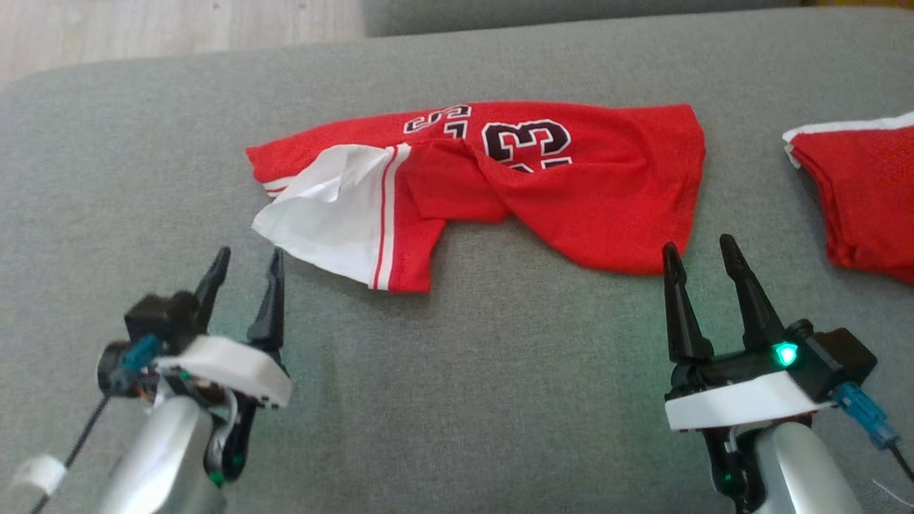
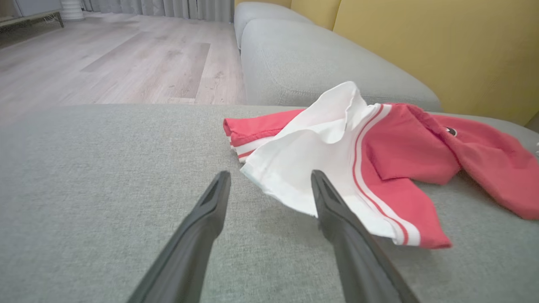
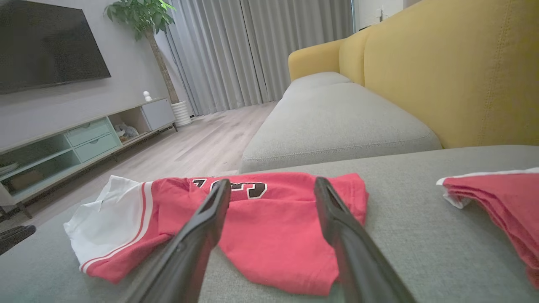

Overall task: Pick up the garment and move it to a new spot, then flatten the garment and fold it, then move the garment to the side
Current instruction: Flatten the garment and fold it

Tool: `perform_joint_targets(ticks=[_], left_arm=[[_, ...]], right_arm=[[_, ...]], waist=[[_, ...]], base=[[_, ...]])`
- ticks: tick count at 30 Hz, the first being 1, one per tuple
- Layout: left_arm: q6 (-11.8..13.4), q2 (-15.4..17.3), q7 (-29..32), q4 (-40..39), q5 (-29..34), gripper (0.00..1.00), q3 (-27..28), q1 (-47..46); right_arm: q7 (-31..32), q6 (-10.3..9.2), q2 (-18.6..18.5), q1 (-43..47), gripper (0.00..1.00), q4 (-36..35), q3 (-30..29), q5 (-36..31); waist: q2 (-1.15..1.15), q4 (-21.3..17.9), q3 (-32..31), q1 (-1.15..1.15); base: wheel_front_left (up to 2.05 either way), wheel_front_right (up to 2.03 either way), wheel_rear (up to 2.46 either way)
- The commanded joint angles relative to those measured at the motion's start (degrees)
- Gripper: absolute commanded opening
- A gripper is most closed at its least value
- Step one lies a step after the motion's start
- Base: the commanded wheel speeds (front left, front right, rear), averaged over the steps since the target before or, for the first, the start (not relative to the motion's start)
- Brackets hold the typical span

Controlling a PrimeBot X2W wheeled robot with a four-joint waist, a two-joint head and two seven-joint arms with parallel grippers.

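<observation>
The garment is a red jersey with black-and-white numbers and a white panel edged in red stripes; it lies crumpled on the grey sofa cushion. My left gripper stands open just short of the white panel's near corner; the left wrist view shows that garment corner between my fingertips. My right gripper is open at the red hem's near right corner. The right wrist view has the garment spread past my open fingers.
A second, folded red garment with white trim lies at the cushion's right edge. Wooden floor lies beyond the far edge, a yellow sofa back to one side. A TV stand lines the wall.
</observation>
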Motion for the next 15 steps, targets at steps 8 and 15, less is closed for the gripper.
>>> perform_joint_targets(ticks=[8, 15], left_arm=[[-2.16, 1.24, 0.54, 5.11, -2.50, 1.00, 2.81, -8.45], [-3.17, 0.34, -0.72, 8.52, -3.49, 1.00, 2.78, -10.87]], right_arm=[[-0.61, 0.11, -0.17, -2.47, 1.00, -2.02, 1.14, 0.28], [-0.61, 0.11, -0.17, -2.90, 1.00, -1.72, 0.69, 0.32]], waist=[[0.00, -2.35, 3.82, 0.00], [0.00, -3.06, 4.83, 0.00]], base=[[0.00, 0.00, 0.00], [0.00, 0.00, 0.00]])
